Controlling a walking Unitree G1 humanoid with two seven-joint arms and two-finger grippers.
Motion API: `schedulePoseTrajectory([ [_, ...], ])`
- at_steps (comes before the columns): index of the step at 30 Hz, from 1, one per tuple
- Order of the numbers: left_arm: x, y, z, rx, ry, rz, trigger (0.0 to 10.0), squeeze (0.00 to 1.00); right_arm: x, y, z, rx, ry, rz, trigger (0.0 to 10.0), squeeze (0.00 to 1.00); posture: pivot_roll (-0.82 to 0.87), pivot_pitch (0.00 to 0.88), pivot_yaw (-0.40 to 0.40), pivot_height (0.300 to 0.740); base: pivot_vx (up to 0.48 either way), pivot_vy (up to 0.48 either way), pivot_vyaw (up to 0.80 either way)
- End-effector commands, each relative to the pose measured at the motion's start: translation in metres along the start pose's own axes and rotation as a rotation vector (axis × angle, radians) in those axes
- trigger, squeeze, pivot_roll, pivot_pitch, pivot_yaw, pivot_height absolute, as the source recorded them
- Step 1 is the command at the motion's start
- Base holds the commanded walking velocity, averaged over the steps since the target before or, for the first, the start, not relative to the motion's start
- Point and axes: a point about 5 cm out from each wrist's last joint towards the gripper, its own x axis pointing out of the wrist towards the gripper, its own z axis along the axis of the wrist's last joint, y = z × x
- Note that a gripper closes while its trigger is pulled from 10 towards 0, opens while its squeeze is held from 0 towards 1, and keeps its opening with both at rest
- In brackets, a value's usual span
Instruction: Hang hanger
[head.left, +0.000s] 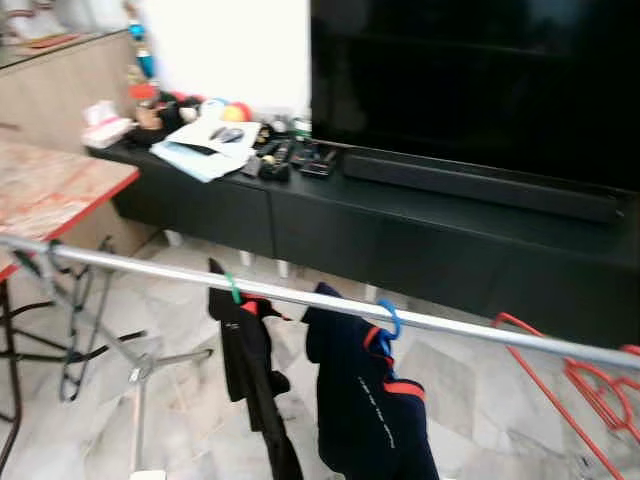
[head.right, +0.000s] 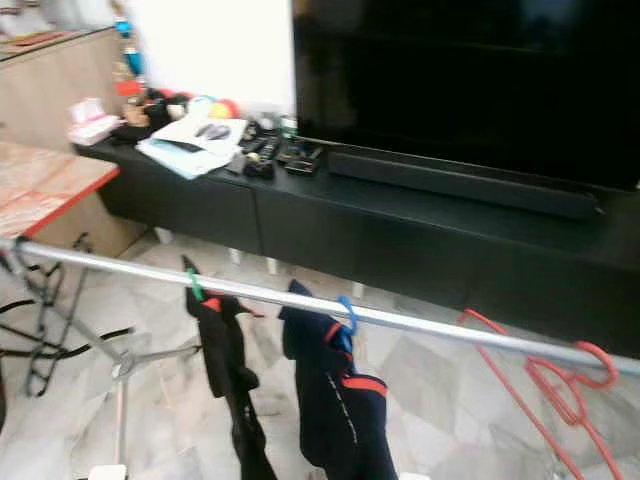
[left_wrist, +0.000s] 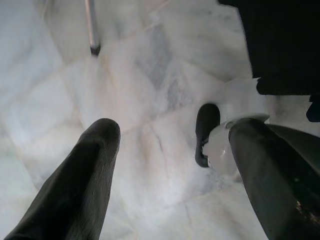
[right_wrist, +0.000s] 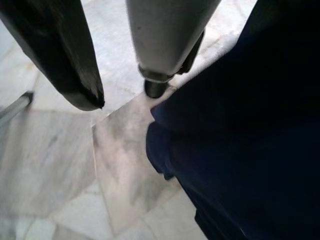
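A silver drying-rack rail (head.left: 300, 297) crosses in front of me from left to right. On it hang a black garment (head.left: 250, 370) on a green hanger (head.left: 232, 288) and a navy garment (head.left: 365, 410) on a blue hanger (head.left: 388, 320). Bare red hangers (head.left: 590, 385) hook over the rail's right end, and dark bare hangers (head.left: 75, 330) dangle at its left end. My left gripper (left_wrist: 175, 135) is open, holds nothing, and points down at the marble floor (left_wrist: 140, 100). My right arm hangs low beside the navy garment (right_wrist: 240, 150).
A long black TV cabinet (head.left: 400, 230) with a big TV (head.left: 480, 80) stands behind the rack, with papers and remotes (head.left: 215, 140) on its left end. A red-edged table (head.left: 50, 190) is at the left. A rack leg (left_wrist: 94, 47) stands on the floor.
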Motion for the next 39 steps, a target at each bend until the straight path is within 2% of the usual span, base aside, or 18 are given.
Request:
schedulePoseTrajectory([
  [1, -0.001, -0.001, -0.007, 0.007, 0.027, -0.003, 10.0, 0.0, 0.0, 0.004, -0.001, -0.006, 0.006, 0.012, 10.0, 0.0, -0.01, 0.036, 0.003, 0.721, 0.0, 0.0, 0.8],
  [13, -0.003, -0.003, -0.017, 0.006, 0.059, -0.003, 10.0, 0.0, 0.0, 0.002, 0.001, -0.012, 0.005, 0.015, 10.0, 0.0, 0.0, 0.049, -0.007, 0.721, 0.0, 0.0, 0.8],
  [30, -0.004, -0.006, -0.023, 0.008, 0.09, -0.012, 10.0, 0.0, 0.0, 0.002, 0.001, 0.024, 0.003, 0.02, 10.0, 0.0, 0.0, 0.055, -0.009, 0.721, 0.0, 0.0, 0.0],
  [39, -0.004, -0.006, -0.025, 0.008, 0.097, -0.014, 10.0, 0.0, 0.0, 0.003, 0.001, 0.023, 0.004, 0.025, 10.0, 0.0, 0.0, 0.056, -0.009, 0.721, 0.0, 0.332, 0.0],
])
